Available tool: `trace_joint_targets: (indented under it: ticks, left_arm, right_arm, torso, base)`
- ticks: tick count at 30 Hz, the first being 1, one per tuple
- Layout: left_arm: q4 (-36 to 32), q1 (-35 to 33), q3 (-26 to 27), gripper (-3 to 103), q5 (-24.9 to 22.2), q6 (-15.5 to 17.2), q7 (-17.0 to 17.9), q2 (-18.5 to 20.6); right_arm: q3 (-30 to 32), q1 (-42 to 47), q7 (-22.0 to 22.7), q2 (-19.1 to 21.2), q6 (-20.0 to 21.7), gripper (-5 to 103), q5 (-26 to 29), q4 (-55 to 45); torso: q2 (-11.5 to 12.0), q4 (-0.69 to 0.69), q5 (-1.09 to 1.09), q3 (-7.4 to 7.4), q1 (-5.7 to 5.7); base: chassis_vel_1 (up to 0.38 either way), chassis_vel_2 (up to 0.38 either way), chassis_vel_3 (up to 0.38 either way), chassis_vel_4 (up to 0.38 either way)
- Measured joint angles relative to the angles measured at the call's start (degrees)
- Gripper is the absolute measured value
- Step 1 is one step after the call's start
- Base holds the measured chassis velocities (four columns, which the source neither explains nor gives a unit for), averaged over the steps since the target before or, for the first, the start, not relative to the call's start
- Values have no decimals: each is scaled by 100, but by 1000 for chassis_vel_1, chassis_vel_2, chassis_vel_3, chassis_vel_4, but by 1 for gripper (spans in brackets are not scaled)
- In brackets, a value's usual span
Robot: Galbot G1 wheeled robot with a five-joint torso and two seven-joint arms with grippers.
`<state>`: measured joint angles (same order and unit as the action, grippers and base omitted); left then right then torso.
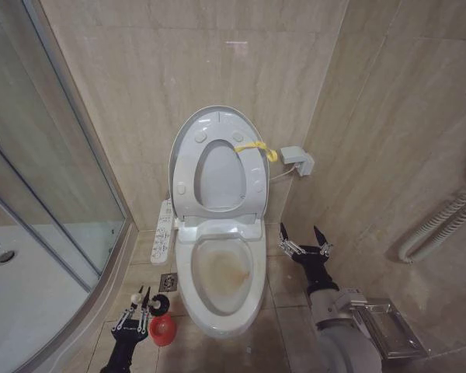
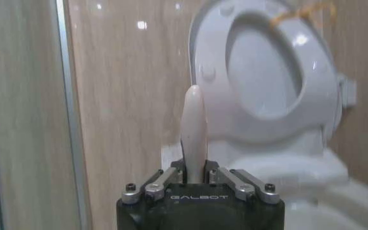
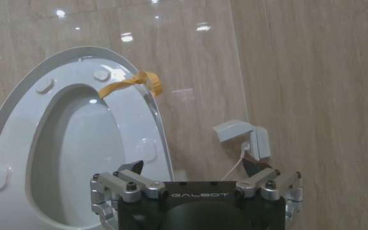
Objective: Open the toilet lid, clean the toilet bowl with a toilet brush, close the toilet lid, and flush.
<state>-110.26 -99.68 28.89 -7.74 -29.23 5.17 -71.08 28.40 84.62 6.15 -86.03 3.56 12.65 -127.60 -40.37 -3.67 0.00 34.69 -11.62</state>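
Our left end effector (image 1: 137,299), low on the floor beside the toilet bowl (image 1: 221,268), is clamped on the pale handle of the toilet brush (image 2: 193,134), which stands upright between its fingers in the left wrist view. Just beside it on the tiles sits the red cup holder (image 1: 162,330); the brush's bristle head is out of that cup, in view just beyond it from above.

Our right end effector (image 1: 304,238) hangs on the other side of the bowl, its dark fingertips spread well apart and gripping nothing.

Between the two arms, the bowl lies uncovered, brownish-yellow staining showing inside it. The toilet lid (image 1: 188,134) stands raised against the tiled wall (image 1: 140,70), with the seat ring (image 1: 252,175) lifted against it and a yellow loop tag (image 1: 256,148) at the ring's edge. A white button panel (image 1: 163,231) runs along the bowl's left side. A small grey wall box (image 3: 241,136) is mounted to the right of the lid, and a glass shower screen (image 1: 46,179) stands at far left.
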Motion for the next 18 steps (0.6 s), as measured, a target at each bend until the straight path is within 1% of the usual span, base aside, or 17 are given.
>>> trace_joint_targets:
  ticks: [1, 4, 5, 8, 9, 11, 16, 18]
  left_arm:
    - [0, 0, 0, 18, 0, 0, 0, 0]
    - [-630, -317, 19, 18, 30, 3, 153, 54]
    - [-630, -317, 19, 18, 30, 3, 153, 54]
    - [-1111, -494, -17, 18, 112, 19, 236, 56]
    - [-1111, -494, -17, 18, 112, 19, 236, 56]
    - [-1484, -571, -85, 18, 168, 62, 264, 48]
    - [-1796, -556, -177, 18, 170, 131, 265, 80]
    - [-1924, -426, -278, 18, 122, 208, 226, 138]
  right_arm:
    - [0, 0, 0, 0, 0, 100, 0, 0]
    - [0, 0, 0, 0, 0, 100, 0, 0]
    - [0, 0, 0, 0, 0, 100, 0, 0]
    - [0, 0, 0, 0, 0, 100, 0, 0]
    - [0, 0, 0, 0, 0, 100, 0, 0]
    - [0, 1, 0, 0, 0, 100, 0, 0]
    - [0, 0, -1, 0, 0, 100, 0, 0]
    - [0, -1, 0, 0, 0, 100, 0, 0]
  torso:
    - [0, 0, 0, 0, 0]
    - [0, 0, 0, 0, 0]
    - [0, 0, 0, 0, 0]
    - [0, 0, 0, 0, 0]
    - [0, 0, 0, 0, 0]
    - [0, 0, 0, -1, 1]
    - [0, 0, 0, 0, 0]
    - [1, 0, 0, 1, -2]
  base:
    - [0, 0, 0, 0]
    - [0, 0, 0, 0]
    - [0, 0, 0, 0]
    - [0, 0, 0, 0]
    - [0, 0, 0, 0]
    - [0, 0, 0, 0]
    - [-49, 48, 47, -57]
    - [-55, 70, 57, -47]
